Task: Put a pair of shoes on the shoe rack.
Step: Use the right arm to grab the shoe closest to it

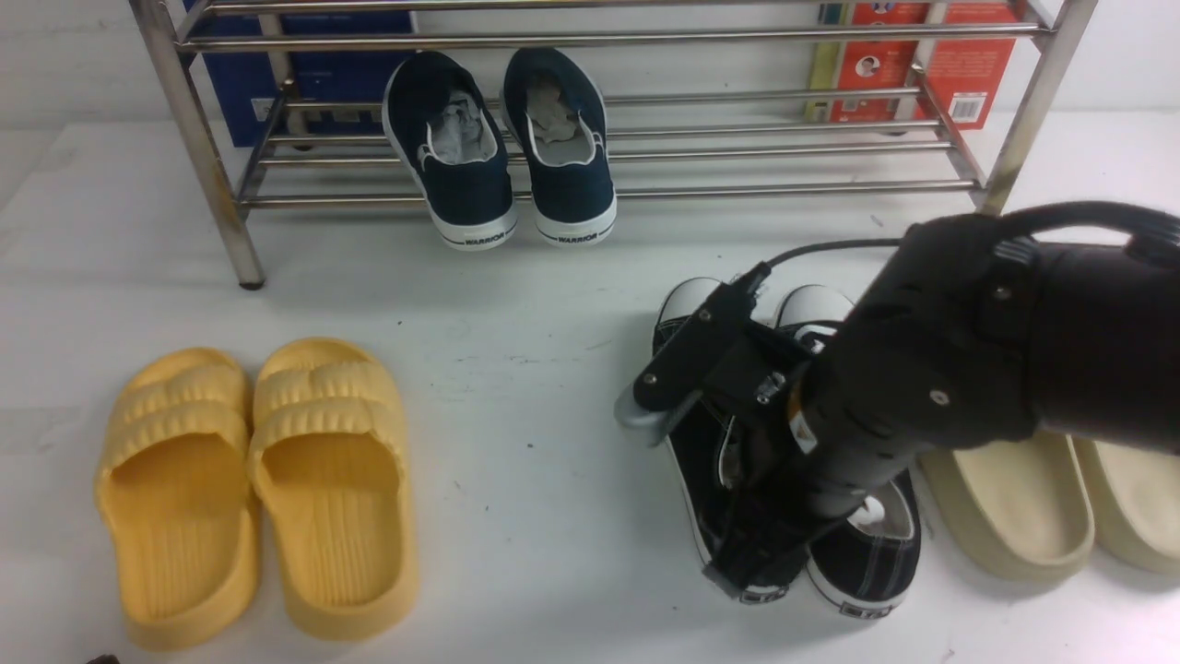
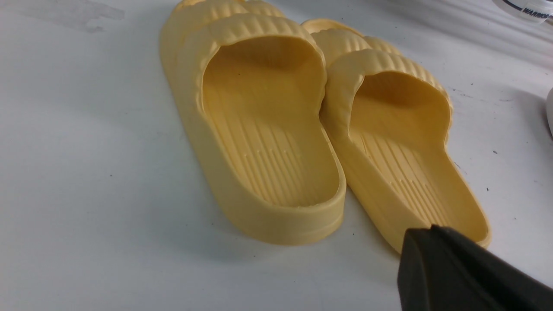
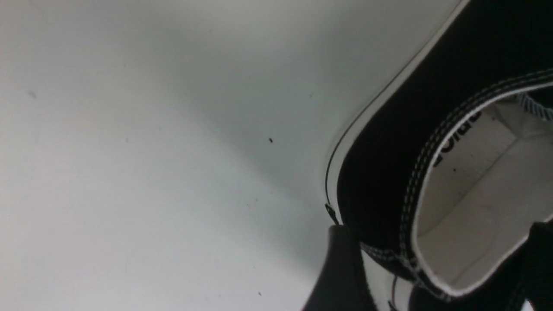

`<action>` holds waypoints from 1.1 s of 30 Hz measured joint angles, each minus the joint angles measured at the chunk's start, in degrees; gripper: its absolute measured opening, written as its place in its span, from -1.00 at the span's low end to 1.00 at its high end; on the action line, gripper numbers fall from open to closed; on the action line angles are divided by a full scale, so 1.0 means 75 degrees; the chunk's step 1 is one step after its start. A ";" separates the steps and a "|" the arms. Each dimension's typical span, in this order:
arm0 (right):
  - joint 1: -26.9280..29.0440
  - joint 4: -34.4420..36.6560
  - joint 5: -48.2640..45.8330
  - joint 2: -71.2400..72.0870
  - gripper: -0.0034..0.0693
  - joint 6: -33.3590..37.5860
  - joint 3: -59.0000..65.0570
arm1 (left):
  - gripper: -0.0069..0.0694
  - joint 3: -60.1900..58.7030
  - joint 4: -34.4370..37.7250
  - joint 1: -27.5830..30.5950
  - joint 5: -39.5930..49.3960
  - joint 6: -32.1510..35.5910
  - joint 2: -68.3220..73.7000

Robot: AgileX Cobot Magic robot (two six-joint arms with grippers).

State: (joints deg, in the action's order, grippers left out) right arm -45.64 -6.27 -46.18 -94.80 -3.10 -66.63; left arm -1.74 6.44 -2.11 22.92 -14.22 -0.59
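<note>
Now, the right end effector [image 1: 765, 544] is down over the pair of shoes [image 1: 871, 558] with its jaws spread wide. The right wrist view shows one finger [image 3: 341, 276] outside a sneaker's heel and the other dipping inside the collar. They straddle the canvas wall without pinching it, so I'd say nothing is gripped yet.

Both black sneakers sit side by side on the bench [image 1: 553, 369], toes toward the shoe rack [image 1: 784, 189] and well short of it. So the job looks barely begun: the grasp, the lift and the placing are all left to do.

Navy slip-ons [image 1: 461, 175] take the middle of the rack's lower bars, with free bar on either side. Only the front view shows that rack, and the beige slides [image 1: 1014, 516] just beside the sneakers. The left wrist view alone catches the left end effector [image 2: 432, 259], closed and empty, hovering by the yellow slides [image 2: 268, 142].
</note>
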 joint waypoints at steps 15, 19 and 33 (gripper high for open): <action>0.0721 0.0738 -0.0469 -0.0081 0.29 -0.2213 -0.0663 | -0.82 0.0000 0.0000 0.0000 0.0000 0.0000 0.0000; 0.1063 0.1461 -0.0546 -0.0137 0.29 -0.2029 -0.0685 | -0.82 0.0000 0.0000 0.0000 0.0000 0.0000 0.0000; 0.1175 0.2019 -0.0510 -0.0549 0.27 -0.1538 -0.0776 | -0.82 0.0000 0.0000 0.0000 0.0000 0.0000 0.0000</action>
State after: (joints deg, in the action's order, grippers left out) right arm -36.82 8.87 -50.00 -98.92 -14.63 -72.45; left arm -1.74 6.44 -2.11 22.92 -14.22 -0.59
